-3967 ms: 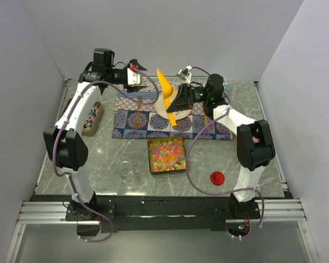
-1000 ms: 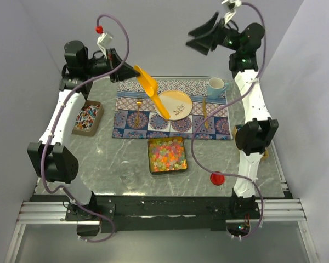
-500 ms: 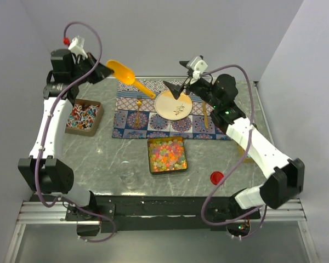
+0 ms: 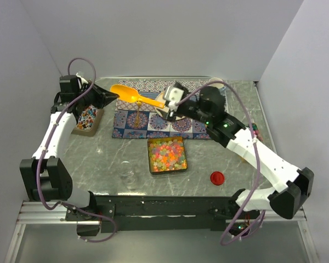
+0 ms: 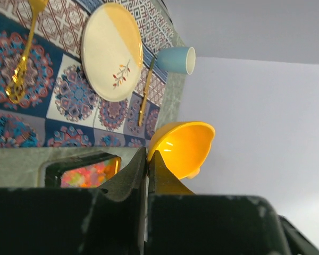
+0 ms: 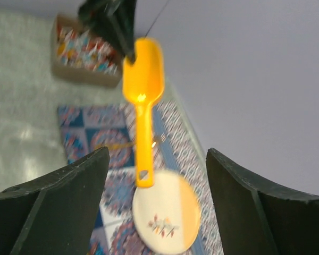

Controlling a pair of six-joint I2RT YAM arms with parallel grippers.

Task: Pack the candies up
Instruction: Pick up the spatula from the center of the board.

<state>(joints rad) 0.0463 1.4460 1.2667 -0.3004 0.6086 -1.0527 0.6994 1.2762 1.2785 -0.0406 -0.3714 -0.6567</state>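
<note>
The candies [image 4: 167, 154] fill a square metal tray [image 4: 149, 159] at mid-table; they also show in the left wrist view as the candies [image 5: 87, 172]. My left gripper [image 4: 111, 95] is shut on the bowl rim of an orange scoop [image 4: 127, 92], holding it level above the patterned mat. In the left wrist view the left gripper [image 5: 148, 159] pinches the scoop [image 5: 183, 146]. My right gripper [image 4: 167, 104] is open at the handle's free end. In the right wrist view the right gripper [image 6: 157, 154] has the scoop [image 6: 143, 79] pointing at it, handle end between the wide fingers without touching.
A patterned mat [image 4: 126, 123] carries a plate [image 4: 181, 116], a gold fork [image 4: 138, 112], a gold knife [image 5: 145, 98] and a blue cup [image 5: 175, 58]. A box of wrapped sweets [image 4: 86, 118] sits left. A clear glass jar [image 4: 130, 176] and a red lid [image 4: 217, 177] stand near the front.
The left arm has come down a little and the right arm has risen. The left one lowered the scoop until it lies level over the mat; the right gripper swung to the handle's end and its jaws opened wide.
</note>
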